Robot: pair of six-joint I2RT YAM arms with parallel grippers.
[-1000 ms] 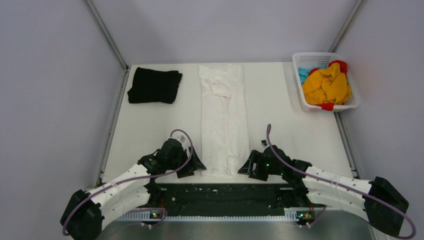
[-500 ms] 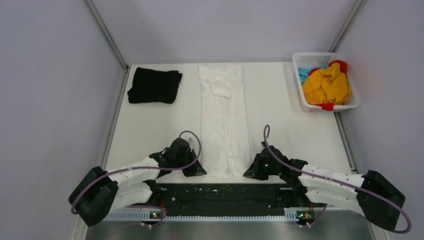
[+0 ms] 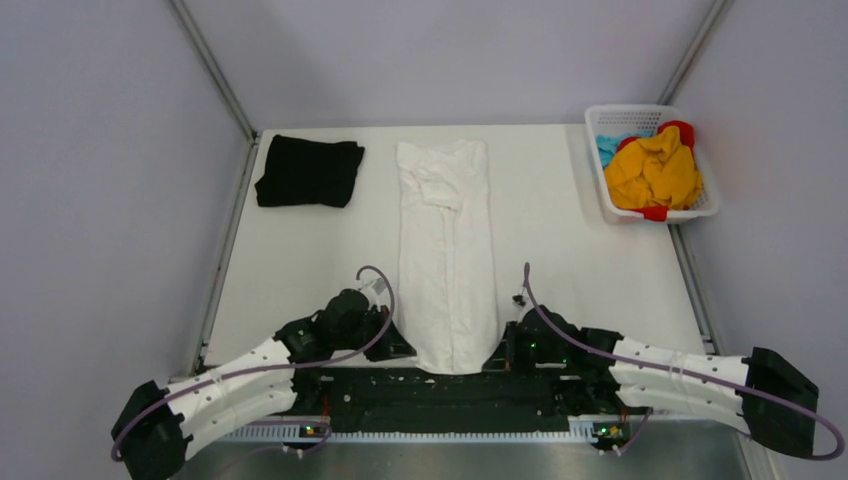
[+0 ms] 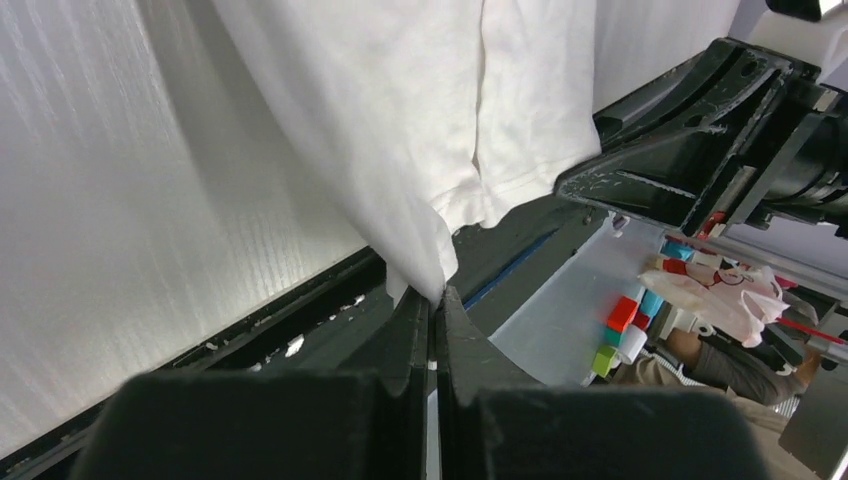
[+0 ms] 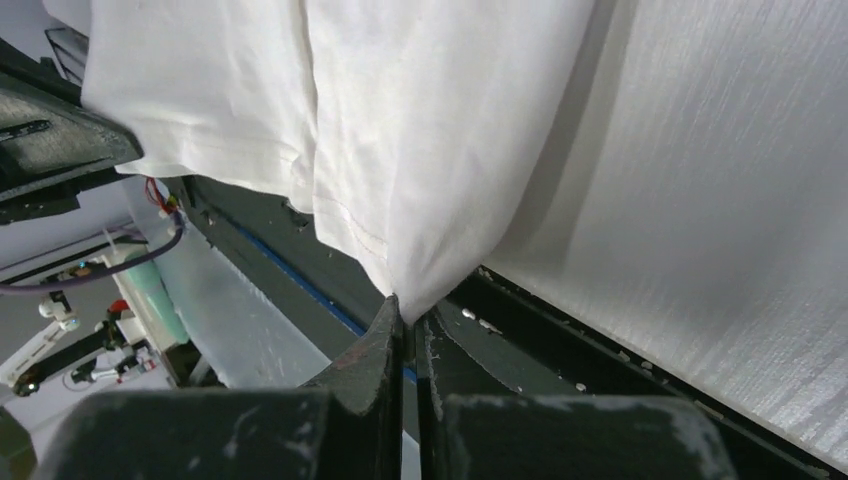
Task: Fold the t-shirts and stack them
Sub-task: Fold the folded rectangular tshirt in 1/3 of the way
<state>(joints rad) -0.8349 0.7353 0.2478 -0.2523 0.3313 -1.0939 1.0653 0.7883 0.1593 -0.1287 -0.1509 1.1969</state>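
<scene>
The white t-shirt [image 3: 447,255] lies as a long narrow strip down the middle of the table, its hem hanging over the near edge. My left gripper [image 3: 405,350] is shut on the hem's left corner [image 4: 425,268]; the tips [image 4: 437,295] pinch the cloth. On the other side my right gripper [image 3: 492,358] is shut on the right corner [image 5: 420,270], cloth pinched at its tips [image 5: 409,318]. The black t-shirt [image 3: 308,171] sits folded at the far left of the table.
A white lattice basket [image 3: 702,205] holding yellow, red and blue cloth stands at the far right. The dark rail [image 3: 450,385] of the arm bases runs along the table's near edge, right under the hem. Grey walls close in the table.
Both grippers closed on the white t-shirt's near corners and drew the hem toward the near edge, so the strip now hangs over it. The black t-shirt has not moved.
</scene>
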